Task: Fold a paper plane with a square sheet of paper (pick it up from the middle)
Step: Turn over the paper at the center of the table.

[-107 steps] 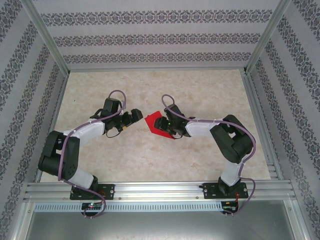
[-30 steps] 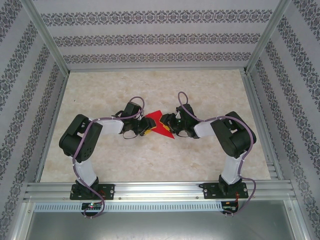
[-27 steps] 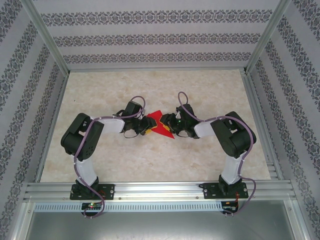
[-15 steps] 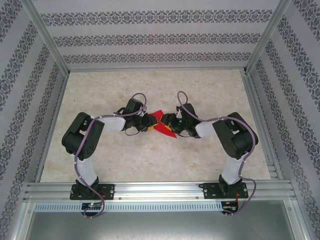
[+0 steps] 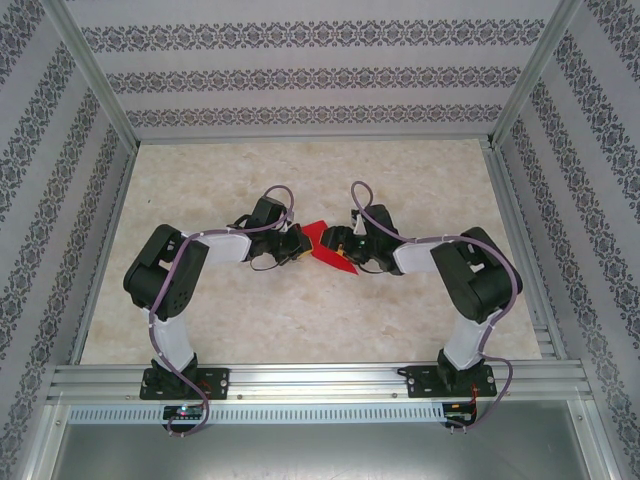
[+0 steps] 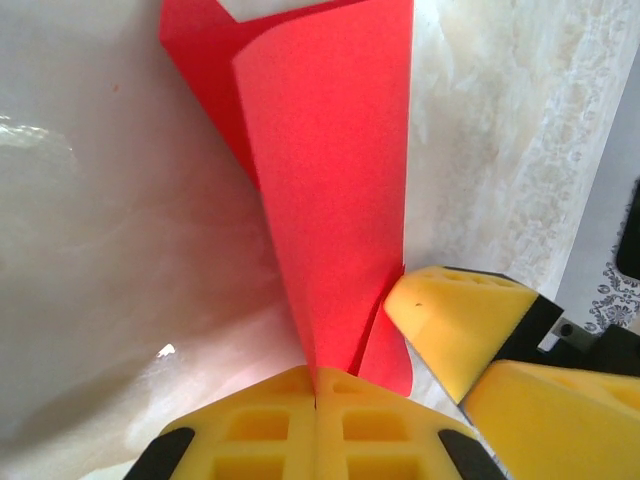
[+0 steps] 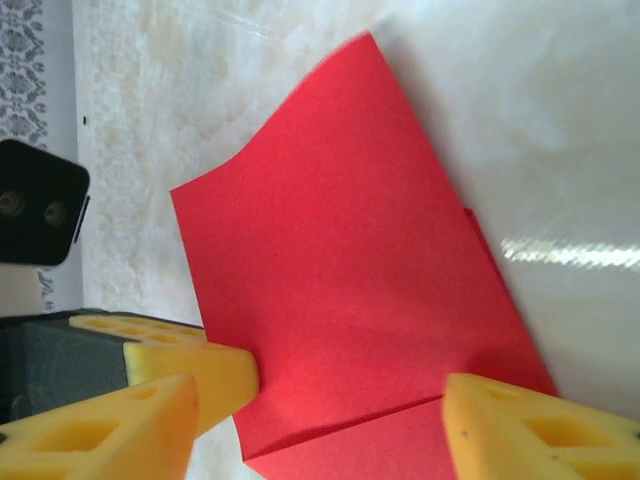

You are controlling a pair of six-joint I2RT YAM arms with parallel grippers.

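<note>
Left wrist view: note the left gripper [image 6: 315, 425] pinched fully shut on the near edge of the square sheet of paper [image 6: 330, 200], red layers fanning out from the pads over the pale surface [image 6: 120, 250]. From the right wrist, find the right gripper [image 7: 320, 395] spread wide, straddling the sheet's lower part and holding nothing. Seen from above, lying mid-surface between the two grippers, small and angular rather than square.

Judging progress: seems somewhere in the early folds. Done, by the look of it: doubled over at least once, with a flap overlapping in the left wrist view and a crease line low in the right wrist view. Left to do: the remaining folds, the centre ridge, the narrow pointed dart shape.

Hard to make out: how many layers sit between the shut pads, cut off at the frame bottom. Cannot tell whether the right gripper's pads touch the paper, nor which creases are pressed sharp and which merely curled. From above, mostly covered by both grippers.
</note>
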